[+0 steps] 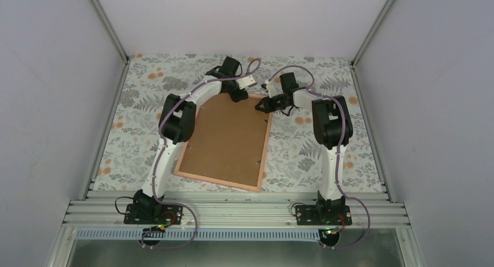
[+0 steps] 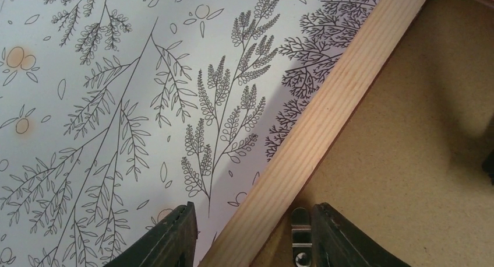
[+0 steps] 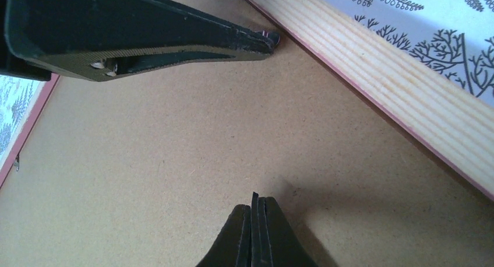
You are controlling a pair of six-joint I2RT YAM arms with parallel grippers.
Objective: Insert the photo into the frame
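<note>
The frame [image 1: 266,153] lies back up on the table, a thin pink rim around a plain brown board [image 1: 224,139] that fills it. The photo is not in view. My left gripper [image 1: 238,95] is open at the frame's far rail. In the left wrist view it [image 2: 251,211] straddles the pale wood rail [image 2: 338,98], one finger over the tablecloth and the other over the board [image 2: 419,139] beside a small metal tab [image 2: 299,232]. My right gripper [image 1: 263,105] is shut and empty, its tips [image 3: 254,200] low over the board [image 3: 175,162] near the far right corner.
A floral tablecloth [image 1: 145,92] covers the table, with white walls on three sides. One black finger of the left gripper [image 3: 175,39] crosses the top of the right wrist view, its tip next to the frame's rail [image 3: 396,74]. The two grippers are close together.
</note>
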